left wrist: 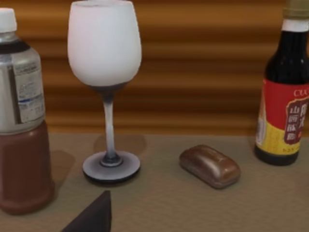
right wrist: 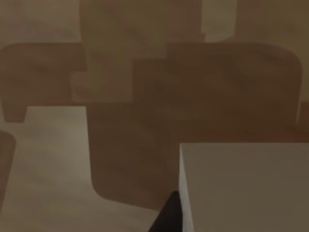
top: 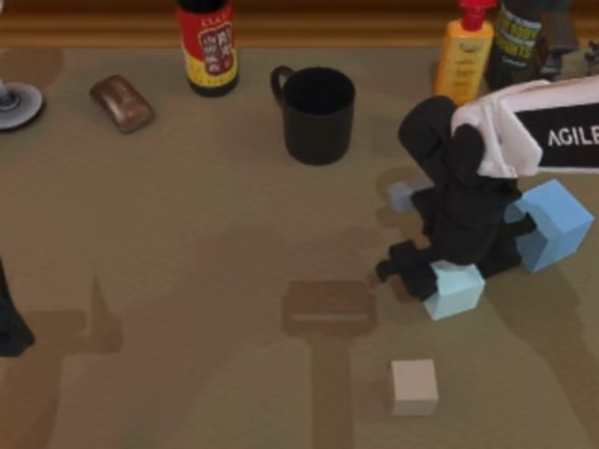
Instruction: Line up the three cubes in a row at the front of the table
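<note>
My right gripper [top: 447, 281] is shut on the pale mint-white cube [top: 455, 289], right of the table's centre. In the right wrist view this cube [right wrist: 244, 188] fills the near corner, pressed against one dark fingertip [right wrist: 166, 218], with the shadowed table [right wrist: 48, 159] well below it. The larger sky-blue cube [top: 554, 223] rests just behind and to the right of the gripper, partly hidden by the arm. The small beige cube [top: 414, 386] sits alone near the front edge. My left gripper [top: 9, 329] is parked at the left edge, open, holding nothing; one fingertip [left wrist: 92, 217] shows.
Along the back stand a soy sauce bottle [top: 208, 45], a black mug [top: 316, 114], a yellow bottle [top: 464, 51] and a dark bottle [top: 520, 37]. A brown bar-shaped lump [top: 122, 102] and a wine glass [left wrist: 105, 87] sit at the back left, beside a brown-filled bottle [left wrist: 21, 121].
</note>
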Tool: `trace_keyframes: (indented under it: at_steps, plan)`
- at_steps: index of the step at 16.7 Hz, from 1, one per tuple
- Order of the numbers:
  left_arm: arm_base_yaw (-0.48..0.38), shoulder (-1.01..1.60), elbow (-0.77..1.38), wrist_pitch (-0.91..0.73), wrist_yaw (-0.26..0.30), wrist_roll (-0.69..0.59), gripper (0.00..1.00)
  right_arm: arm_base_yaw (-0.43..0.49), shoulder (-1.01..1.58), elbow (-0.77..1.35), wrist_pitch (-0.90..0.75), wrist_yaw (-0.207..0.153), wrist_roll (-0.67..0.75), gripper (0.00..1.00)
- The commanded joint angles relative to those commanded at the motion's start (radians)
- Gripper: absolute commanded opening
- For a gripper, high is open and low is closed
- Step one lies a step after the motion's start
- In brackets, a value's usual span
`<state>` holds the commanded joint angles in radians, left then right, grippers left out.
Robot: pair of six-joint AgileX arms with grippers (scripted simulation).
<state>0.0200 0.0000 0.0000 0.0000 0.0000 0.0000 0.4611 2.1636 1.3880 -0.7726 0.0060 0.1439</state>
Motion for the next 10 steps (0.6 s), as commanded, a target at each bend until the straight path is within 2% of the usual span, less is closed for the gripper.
trace_keyframes:
  at_steps: [10]
  plan:
    - [0.0, 0.0, 0.0, 0.0, 0.0, 0.0, 1.0, 0.009, -0.108, 0.132, -0.24, -0.001, -0.003, 0.0]
